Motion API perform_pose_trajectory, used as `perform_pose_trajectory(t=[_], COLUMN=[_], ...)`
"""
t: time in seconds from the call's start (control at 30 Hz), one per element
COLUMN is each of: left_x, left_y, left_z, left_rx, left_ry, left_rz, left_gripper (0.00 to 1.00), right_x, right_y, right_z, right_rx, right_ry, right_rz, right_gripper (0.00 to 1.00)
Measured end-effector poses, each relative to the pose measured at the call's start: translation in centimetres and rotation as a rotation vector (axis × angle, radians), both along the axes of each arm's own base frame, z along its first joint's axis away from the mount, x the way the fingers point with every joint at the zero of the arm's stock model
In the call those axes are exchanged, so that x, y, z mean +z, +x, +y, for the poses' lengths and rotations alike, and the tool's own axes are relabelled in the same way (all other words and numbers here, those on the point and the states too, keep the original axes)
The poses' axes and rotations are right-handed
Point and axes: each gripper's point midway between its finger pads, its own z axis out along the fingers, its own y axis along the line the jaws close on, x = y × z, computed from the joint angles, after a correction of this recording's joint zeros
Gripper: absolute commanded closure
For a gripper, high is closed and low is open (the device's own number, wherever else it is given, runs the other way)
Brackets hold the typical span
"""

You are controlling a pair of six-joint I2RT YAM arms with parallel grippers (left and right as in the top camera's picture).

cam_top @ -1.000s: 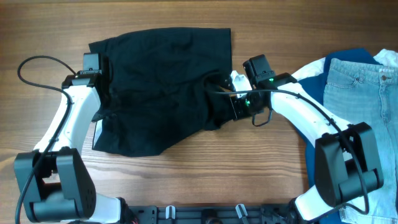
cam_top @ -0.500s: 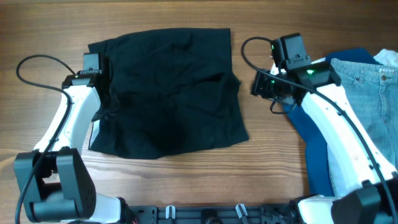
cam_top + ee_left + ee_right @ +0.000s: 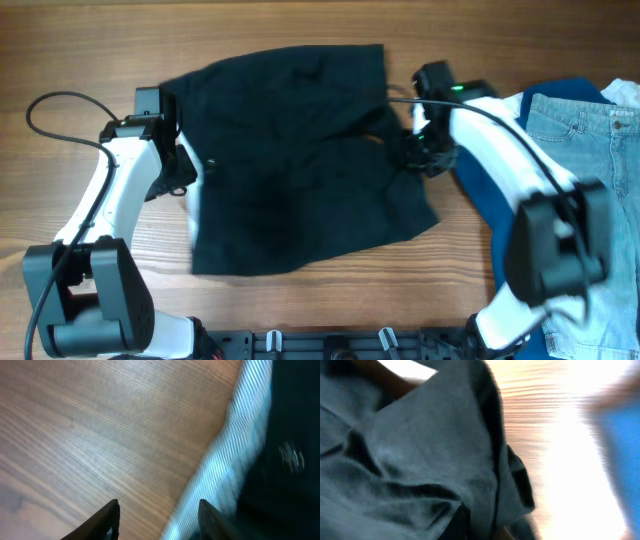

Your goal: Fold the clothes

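The black shorts (image 3: 300, 160) lie spread flat across the middle of the table, with a strip of white lining (image 3: 192, 205) showing at their left edge. My left gripper (image 3: 185, 180) is at that left edge. In the left wrist view it is open (image 3: 159, 522), with bare wood and the striped white lining (image 3: 225, 475) between its fingers and the black fabric (image 3: 295, 435) to the right. My right gripper (image 3: 415, 155) is at the shorts' right edge. In the blurred right wrist view the black fabric (image 3: 420, 445) bunches into its jaws (image 3: 482, 530), which look shut on it.
Light blue denim jeans (image 3: 580, 140) lie on a royal-blue garment (image 3: 480, 200) at the right side of the table. The blue cloth also shows blurred in the right wrist view (image 3: 620, 460). A black cable (image 3: 50, 110) loops at the far left.
The right arm came back from the right onto the shorts' right edge. The shorts have shifted to the right and turned a little. White lining now shows at their left edge.
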Motion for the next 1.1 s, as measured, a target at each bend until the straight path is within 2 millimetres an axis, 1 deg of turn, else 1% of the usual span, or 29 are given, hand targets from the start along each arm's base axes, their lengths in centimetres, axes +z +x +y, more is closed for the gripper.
perform_pose_trajectory(t=[0.03, 0.07, 0.13, 0.17, 0.2, 0.23, 0.27, 0.3, 0.33, 0.37, 0.4, 0.43, 0.47, 0.53, 0.57, 0.63, 0.67, 0.7, 0.73, 0.77, 0.8, 0.83, 0.87, 0.9, 0.93, 0.97, 1.0, 1.03, 1.1], left_x=[0.0, 0.0, 0.1, 0.1, -0.1, -0.4, -0.8, -1.6, -2.8, -4.7, -5.7, -6.2, -6.3, -6.5, -6.6, -6.5, -6.5, -6.5, -6.5, -6.5, -6.6, -6.5, -6.4, -6.3, -6.2, -5.5, -4.4, -2.0, 3.0], left_y=[0.7, 1.0, 2.3, 3.1, 4.9, 6.1, 7.0, 8.8, 9.3, 9.5, 9.4, 10.0, 10.9, 11.6, 11.5, 10.4, 9.5, 7.7, 6.7, 6.1, 5.7, 5.7, 5.6, 5.5, 5.4, 5.0, 4.6, 4.3, 3.7], left_z=[-0.1, -0.2, -0.5, -0.9, -1.6, -2.3, -2.9, -3.8, -4.2, -4.8, -4.9, -4.9, -5.0, -4.4, -3.7, -0.1, 2.5, 7.1, 9.5, 10.8, 11.5, 11.6, 11.3, 10.7, 10.2, 9.5, 9.1, 8.8, 8.4], left_rx=[-0.001, -0.002, -0.006, -0.011, -0.036, -0.065, -0.092, -0.131, -0.15, -0.165, -0.166, -0.179, -0.187, -0.178, -0.126, 0.025, 0.108, 0.242, 0.31, 0.342, 0.349, 0.339, 0.325, 0.307, 0.293, 0.286, 0.28, 0.269, 0.247], left_ry=[-0.006, -0.015, -0.034, -0.054, -0.095, -0.135, -0.164, -0.212, -0.238, -0.268, -0.28, -0.279, -0.281, -0.265, -0.235, -0.128, -0.085, -0.044, -0.042, -0.053, -0.086, -0.118, -0.15, -0.18, -0.201, -0.228, -0.236, -0.232, -0.212], left_rz=[-0.027, -0.043, -0.095, -0.126, -0.186, -0.22, -0.243, -0.287, -0.279, -0.251, -0.231, -0.242, -0.265, -0.284, -0.282, -0.25, -0.234, -0.219, -0.219, -0.221, -0.225, -0.231, -0.231, -0.23, -0.226, -0.222, -0.229, -0.262, -0.356], left_gripper=[0.48, 0.47, 0.48, 0.47, 0.47, 0.48, 0.5, 0.52, 0.58, 0.62, 0.76, 0.96, 0.96, 0.96, 0.96, 0.96, 0.96, 0.95, 0.87, 0.81, 0.75, 0.66, 0.58, 0.53, 0.49, 0.46, 0.45, 0.44, 0.43], right_x=[3.1, 5.4, 7.4, 7.6, 7.7, 7.9, 8.2, 8.3, 8.3, 8.2, 8.3, 8.3, 8.3, 8.5, 8.7, 9.0, 8.9, 8.1, 6.6, 6.0, 3.7, 2.7, 0.5, -0.6, -2.0, -2.6, -3.2, -3.7, -4.9], right_y=[0.4, 1.0, 1.5, 1.9, 2.5, 2.9, 3.7, 3.9, 3.9, 3.7, 3.7, 3.7, 3.7, 4.2, 4.7, 6.1, 7.0, 8.2, 9.0, 9.1, 8.6, 7.9, 5.6, 3.9, 0.9, -0.4, -1.7, -2.5, -3.7], right_z=[-0.9, -1.5, -2.1, -2.2, -2.1, -1.9, -1.3, -0.9, -0.6, -0.3, -0.1, 0.2, 0.3, 0.6, 0.7, 1.1, 1.3, 1.8, 2.9, 3.3, 4.5, 5.0, 5.5, 5.6, 5.6, 5.5, 5.4, 5.3, 5.6], right_rx=[-0.033, -0.067, -0.098, -0.104, -0.105, -0.095, -0.063, -0.039, -0.02, -0.007, -0.002, 0.006, 0.007, 0.01, 0.009, 0.012, 0.012, 0.016, 0.029, 0.038, 0.072, 0.087, 0.099, 0.102, 0.104, 0.102, 0.097, 0.09, 0.094], right_ry=[-0.017, -0.036, -0.053, -0.056, -0.052, -0.044, -0.018, 0.001, 0.016, 0.032, 0.043, 0.057, 0.063, 0.079, 0.084, 0.1, 0.108, 0.125, 0.171, 0.193, 0.247, 0.269, 0.292, 0.295, 0.281, 0.269, 0.246, 0.231, 0.225], right_rz=[-0.086, -0.168, -0.243, -0.262, -0.284, -0.303, -0.337, -0.347, -0.343, -0.338, -0.338, -0.337, -0.335, -0.356, -0.377, -0.43, -0.455, -0.469, -0.456, -0.442, -0.369, -0.323, -0.193, -0.11, 0.034, 0.094, 0.153, 0.183, 0.203], right_gripper=[0.3, 0.29, 0.28, 0.28, 0.28, 0.28, 0.28, 0.29, 0.29, 0.28, 0.28, 0.28, 0.28, 0.31, 0.33, 0.36, 0.37, 0.38, 0.39, 0.39, 0.39, 0.39, 0.4, 0.43, 0.44, 0.46, 0.5, 0.52, 0.72])
